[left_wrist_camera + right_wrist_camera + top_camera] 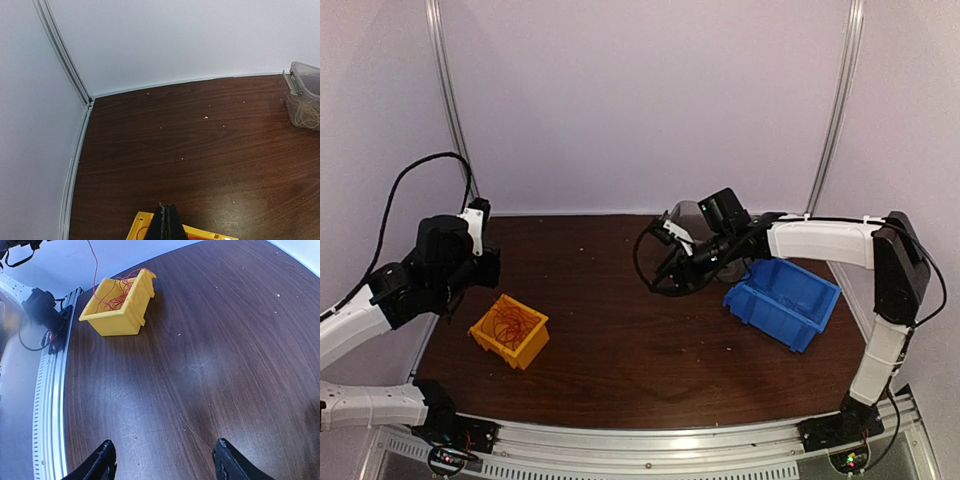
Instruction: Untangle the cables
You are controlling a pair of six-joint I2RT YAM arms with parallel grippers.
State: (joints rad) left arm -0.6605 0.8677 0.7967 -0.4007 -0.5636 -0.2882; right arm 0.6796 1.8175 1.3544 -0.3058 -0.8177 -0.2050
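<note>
**A:** Top view. The cables point(510, 322), a red tangle, lie in the yellow bin point(527, 352) at the left of the tabletop point(620, 370). The blue bin point(800, 322) is on the right, with bare wood between them.

**B:** Left wrist?

**A:** Left pincer point(167, 222) is pressed shut just over the yellow bin's rim. The wall corner is on its left and a clear tub point(304, 97) is far right.

**B:** Right wrist?

**A:** Right pincer point(164, 442) is spread wide and empty, well apart from the bin. One red strand rises out of the bin and off frame. It's probably pinched by the left, but it's too thin to confirm.

**B:** The step?

**A:** My read: lift that strand slowly, take it lower down with the right, and draw toward the open middle, away from the left edge. The light bin may drag.
</note>
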